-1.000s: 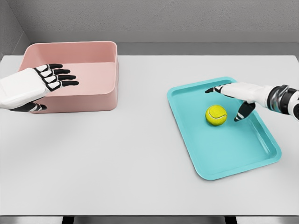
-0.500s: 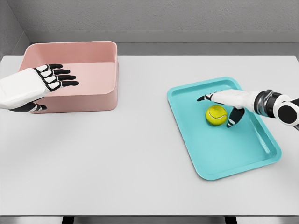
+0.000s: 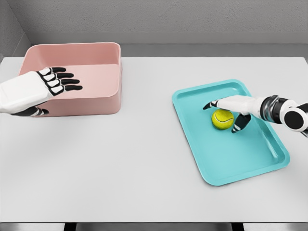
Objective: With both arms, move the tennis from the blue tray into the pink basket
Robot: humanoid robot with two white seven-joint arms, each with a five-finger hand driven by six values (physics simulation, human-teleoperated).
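White glossy shells covering both arms, left hand (image 3: 41,85) showing a smooth white back with black fingers banded by white segments, right hand (image 3: 233,107) showing white fingers tipped black, grey-and-black ringed wrist joint, rounded white forearm casing.

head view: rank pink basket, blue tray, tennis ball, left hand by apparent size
1. Blue tray and pink basket: look alike in extent, not ranking them.
2. Left hand, nearer the camera, so unsure.
3. Tennis ball, clearly smallest.

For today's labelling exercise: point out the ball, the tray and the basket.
ball (image 3: 222,120), head view, centre of its yellow surface
tray (image 3: 231,159), head view, bare floor
basket (image 3: 91,101), head view, front outer wall
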